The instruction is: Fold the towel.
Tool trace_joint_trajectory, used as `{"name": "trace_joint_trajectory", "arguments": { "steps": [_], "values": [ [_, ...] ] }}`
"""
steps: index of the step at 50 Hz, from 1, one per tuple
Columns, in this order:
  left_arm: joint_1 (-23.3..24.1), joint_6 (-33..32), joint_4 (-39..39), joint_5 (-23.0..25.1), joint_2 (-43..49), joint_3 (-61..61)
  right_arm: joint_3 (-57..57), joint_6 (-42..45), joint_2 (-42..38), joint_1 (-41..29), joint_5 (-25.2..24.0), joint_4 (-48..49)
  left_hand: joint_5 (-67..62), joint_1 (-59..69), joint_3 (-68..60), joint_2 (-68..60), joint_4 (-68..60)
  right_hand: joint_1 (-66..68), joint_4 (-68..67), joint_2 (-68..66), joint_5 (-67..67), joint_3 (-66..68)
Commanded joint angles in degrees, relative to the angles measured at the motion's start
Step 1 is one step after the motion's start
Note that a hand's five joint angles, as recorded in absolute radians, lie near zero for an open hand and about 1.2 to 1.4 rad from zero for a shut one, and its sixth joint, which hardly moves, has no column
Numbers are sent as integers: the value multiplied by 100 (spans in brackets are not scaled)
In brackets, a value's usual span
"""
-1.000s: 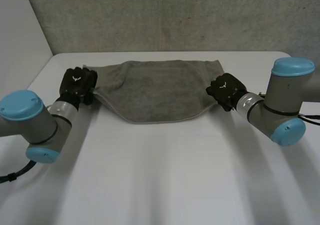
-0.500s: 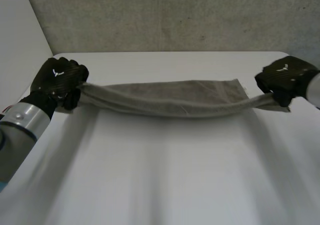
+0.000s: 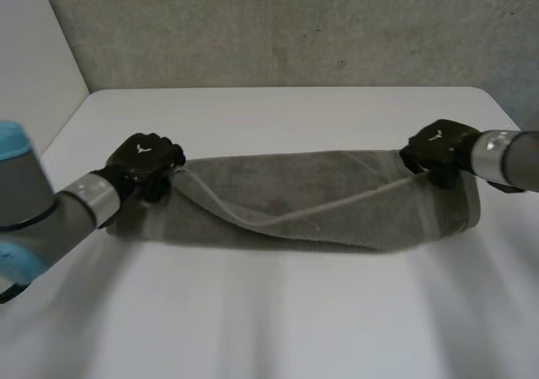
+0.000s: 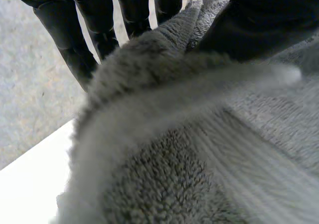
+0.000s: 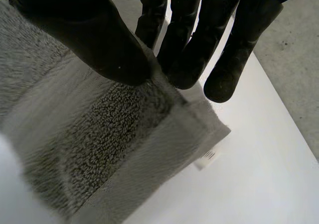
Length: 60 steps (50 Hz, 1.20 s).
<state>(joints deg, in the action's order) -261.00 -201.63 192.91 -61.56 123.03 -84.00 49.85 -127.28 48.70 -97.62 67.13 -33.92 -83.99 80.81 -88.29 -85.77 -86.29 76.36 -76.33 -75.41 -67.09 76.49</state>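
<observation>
A grey towel (image 3: pixel 295 210) lies across the middle of the white table (image 3: pixel 278 312), folded lengthwise into a long band, its upper layer sagging in a crease between the hands. My left hand (image 3: pixel 145 162) pinches the towel's left end; in the left wrist view the thumb and fingers (image 4: pixel 75 35) clamp the thick cloth (image 4: pixel 189 149). At the right end, my right hand (image 3: pixel 438 150) pinches a corner; in the right wrist view the thumb and fingers (image 5: pixel 189 40) close on the towel's hem (image 5: pixel 99 134), near a small white label (image 5: pixel 207 158).
A grey wall (image 3: pixel 278 25) rises behind the table's far edge. Bare white tabletop lies in front of the towel and behind it.
Both hands carried the towel's near edge up, stretched it taut, then brought it toward the back. The towel went from a flat spread to a long folded band.
</observation>
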Motion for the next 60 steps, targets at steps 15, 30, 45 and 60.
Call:
{"name": "trace_joint_trajectory", "arguments": {
  "steps": [15,30,45,60],
  "values": [
    [497,10,-921,-1375,2761,4056,-3885,-657,-2918,-486,1056,1018,1399,-81,829,577,629,364,-367,-459,-291,351],
    [515,1,-1080,-1464,2973,4330,-4159,-657,-3367,-521,1364,1669,4459,-3140,3888,3636,3688,-6375,6372,6280,6448,-6389],
    [761,238,-1529,-2352,1332,2980,-3029,-2361,-1568,-847,1127,817,8361,-7043,7791,7539,7591,-6636,6633,6541,6709,-6649],
    [770,502,326,-2000,-1141,-328,1545,-2099,984,-372,1136,2214,8277,-6958,7707,7455,7506,-6636,6633,6541,6709,-6649]
  ]
}}
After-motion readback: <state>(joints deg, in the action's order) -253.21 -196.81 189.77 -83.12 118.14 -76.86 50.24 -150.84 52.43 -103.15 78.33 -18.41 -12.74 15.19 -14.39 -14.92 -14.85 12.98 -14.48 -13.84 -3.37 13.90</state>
